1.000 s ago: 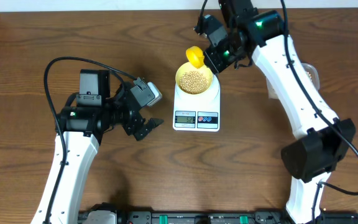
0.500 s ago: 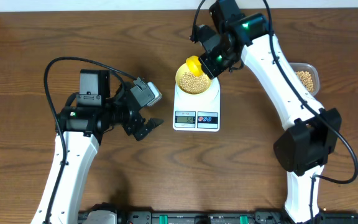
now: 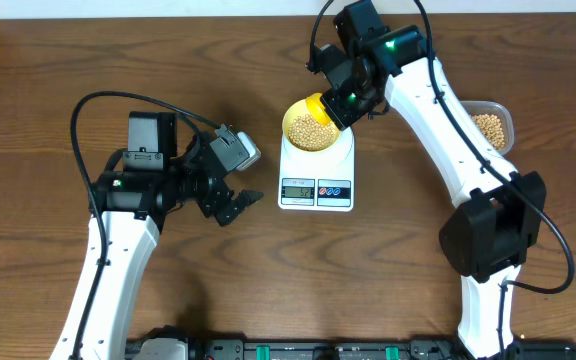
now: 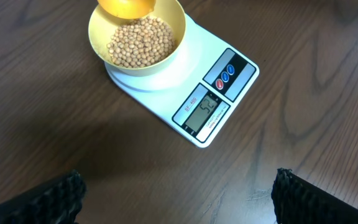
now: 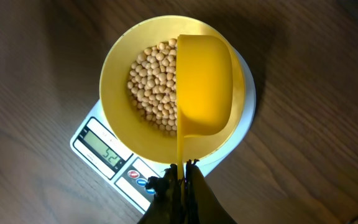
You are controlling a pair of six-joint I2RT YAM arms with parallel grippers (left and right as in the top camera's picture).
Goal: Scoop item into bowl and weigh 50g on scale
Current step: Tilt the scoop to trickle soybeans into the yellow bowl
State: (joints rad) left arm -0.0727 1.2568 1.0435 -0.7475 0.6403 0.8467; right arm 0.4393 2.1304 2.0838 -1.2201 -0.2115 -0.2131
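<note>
The pale-yellow bowl [image 3: 311,129] sits on the white scale [image 3: 316,175] and holds many tan beans [image 5: 152,87]. The scale's display [image 5: 109,152] reads 52. My right gripper [image 5: 183,171] is shut on the thin handle of a yellow scoop [image 5: 204,84], held tipped over the bowl's far side; in the overhead view the scoop [image 3: 318,106] hangs at the bowl's back rim. My left gripper [image 3: 234,205] is open and empty, above the table to the left of the scale. The bowl [image 4: 137,37] and scale [image 4: 210,99] also show in the left wrist view.
A clear plastic tub [image 3: 492,125] with more beans stands at the right, partly behind my right arm. The brown wooden table [image 3: 368,280] lies all around the scale.
My right gripper has moved the scoop down at the bowl's back rim, and the tub at the right has come into view. The left arm has not moved.
</note>
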